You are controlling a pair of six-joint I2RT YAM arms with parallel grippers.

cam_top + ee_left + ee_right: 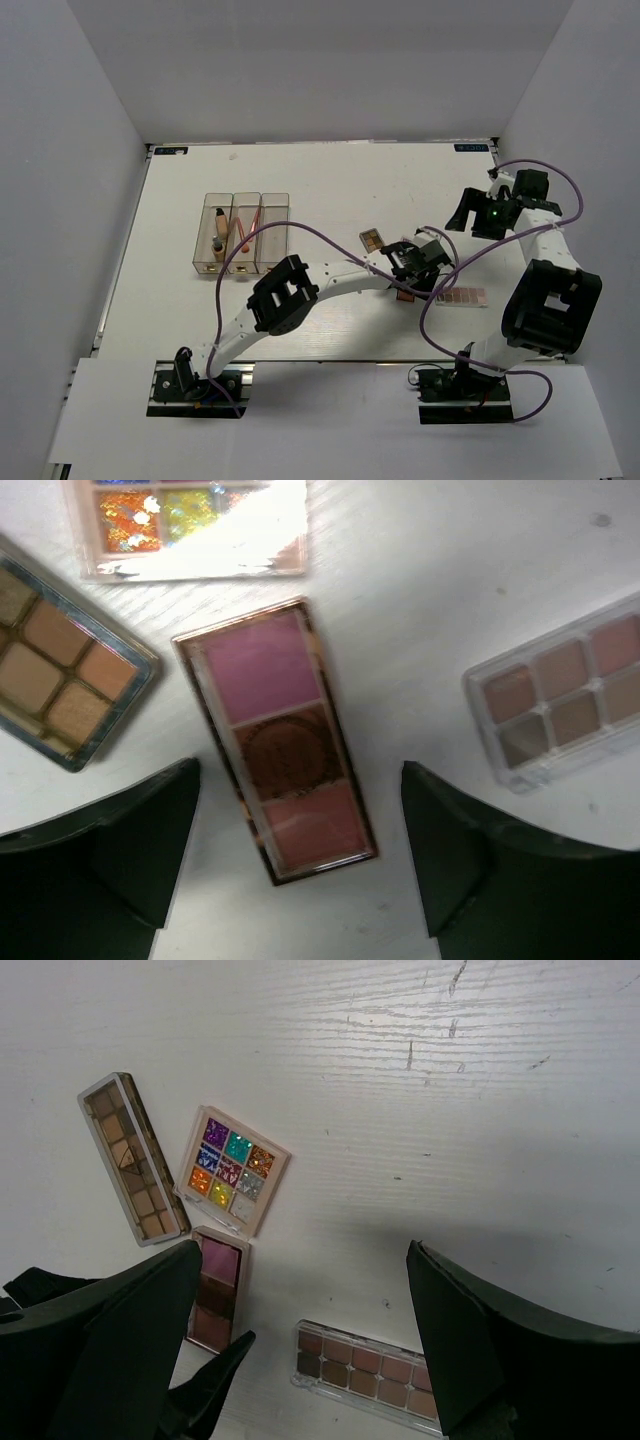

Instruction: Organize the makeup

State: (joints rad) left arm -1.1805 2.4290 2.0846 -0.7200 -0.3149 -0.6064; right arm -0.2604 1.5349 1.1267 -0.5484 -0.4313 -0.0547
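Two robot arms are bolted at the near edge of a white tabletop (350,180). The left arm reaches forward and to the right, and the left gripper (300,780) hangs over a cluster of flat palettes right of the tabletop's middle. Its fingers are spread wide, one on each side of the pink palette (275,740), and neither touches it.

The pink palette lies flat and face up. Its long axis runs along the gap between the fingers, slightly tilted. It shows three blocks in a row: light pink, dark reddish brown, then rose.

Just to its right lies the mauve palette (462,297) in a clear case, with its long axis running left to right in the overhead view.

Just beyond the pink palette sit two more. The multicolour palette (233,1170) is squarish, with glittery pans. The tan palette (133,1158) is long and narrow and lies at an angle to the others.

Farther back on the right, the right gripper (300,1260) hovers above bare tabletop. Its fingers are spread apart and hold nothing.

Toward the far left stands the clear organizer (274,235). Its three narrow compartments sit side by side, each running near to far. The left compartment holds a beige bottle (217,238) lying lengthwise. The middle one holds thin orange-pink sticks (243,232) leaning across each other.
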